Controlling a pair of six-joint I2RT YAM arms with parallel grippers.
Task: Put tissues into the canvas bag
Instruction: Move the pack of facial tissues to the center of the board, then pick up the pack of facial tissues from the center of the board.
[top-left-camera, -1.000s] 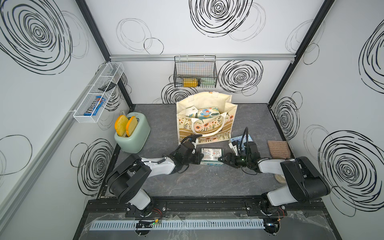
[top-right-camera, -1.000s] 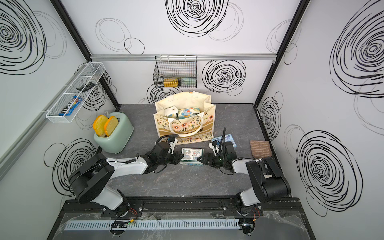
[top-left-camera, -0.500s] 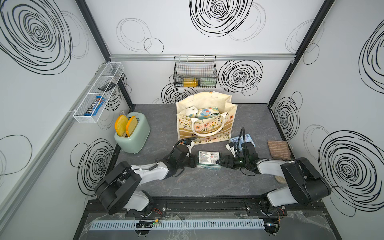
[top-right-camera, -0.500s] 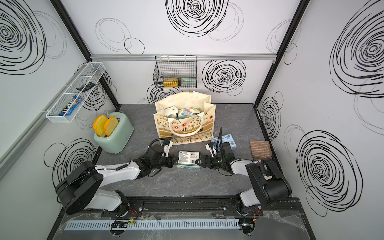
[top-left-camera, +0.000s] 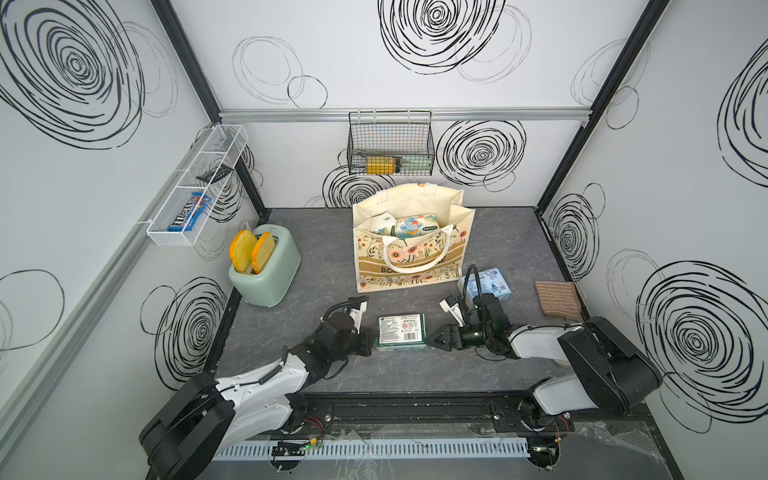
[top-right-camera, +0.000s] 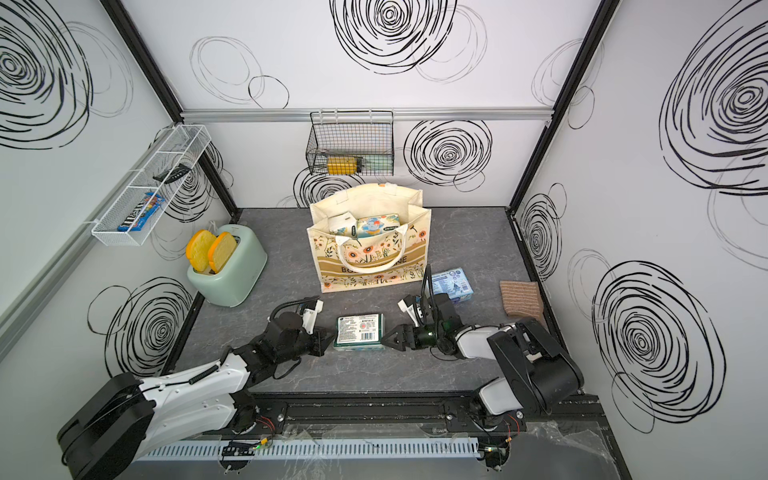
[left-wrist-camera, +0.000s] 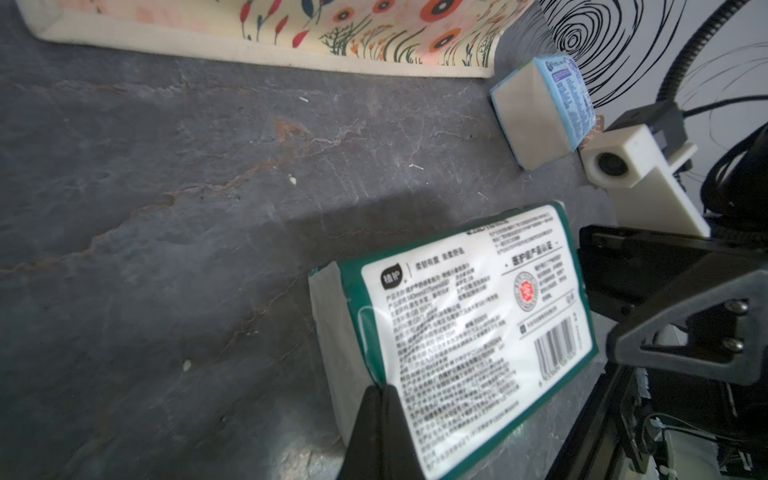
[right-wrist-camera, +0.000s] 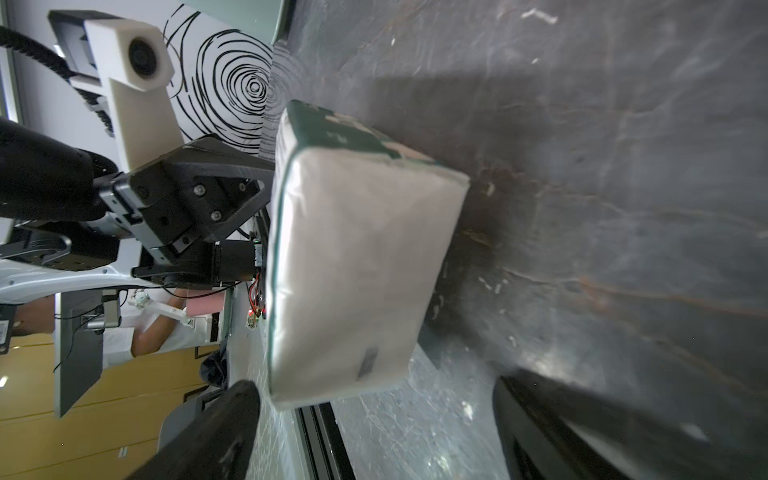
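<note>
Grey slate tabletop (top-left-camera: 316, 249): green-white tissue pack (top-left-camera: 401, 332) lies flat between the grippers. Closed, the left gripper (top-left-camera: 369, 338) pinches the wrap at one end, pulling the pack along; the right gripper (top-left-camera: 432, 338) gapes wide at the opposite end, nothing gripped yet. Beyond both stands the canvas bag (top-left-camera: 411, 253).

Both top views are bright, even and sharp; walls (top-left-camera: 685, 124) bow at the edges from the wide lens. Shadows on the desk (top-left-camera: 316, 266) are soft. In my left wrist view the green pack (left-wrist-camera: 457, 324) is blurred, with a glare streak on its wrap and a broad shadow beside it. My right wrist view is dimmer: the pack's end is soft, my near fingers (right-wrist-camera: 208, 436) are out of focus, and the desk has a sheen.
</note>
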